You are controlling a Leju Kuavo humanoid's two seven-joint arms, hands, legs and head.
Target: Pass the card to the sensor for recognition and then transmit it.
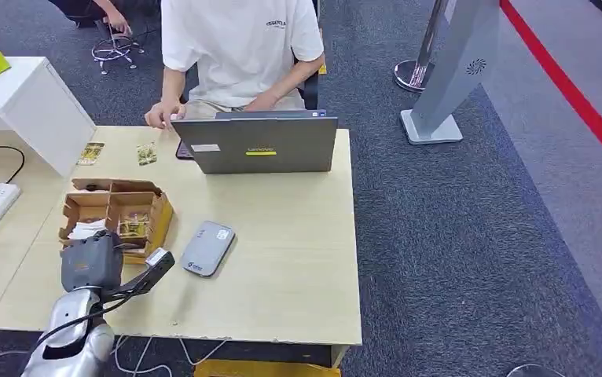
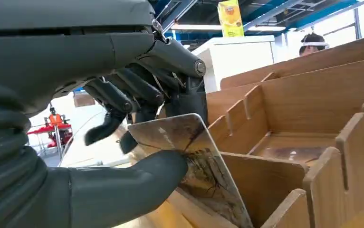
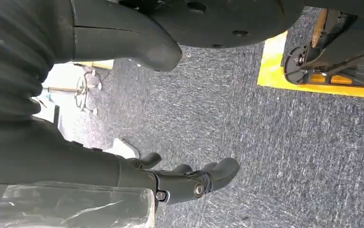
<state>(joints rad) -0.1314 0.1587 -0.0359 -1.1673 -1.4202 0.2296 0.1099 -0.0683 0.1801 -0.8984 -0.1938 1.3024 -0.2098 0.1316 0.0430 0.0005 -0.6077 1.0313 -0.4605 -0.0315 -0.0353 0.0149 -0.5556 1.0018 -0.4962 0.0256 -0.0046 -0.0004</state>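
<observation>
Card sits pinched between the left hand's thick thumb and darker fingers, tilted just above the cardboard box of compartments near the table's left edge. In the head view the left hand hovers over the box's front edge. To its right a grey sensor lies flat near the middle of the table, and a grey laptop stands at the far edge before a seated person. The right hand hangs over grey carpet, fingers loosely apart, holding nothing.
</observation>
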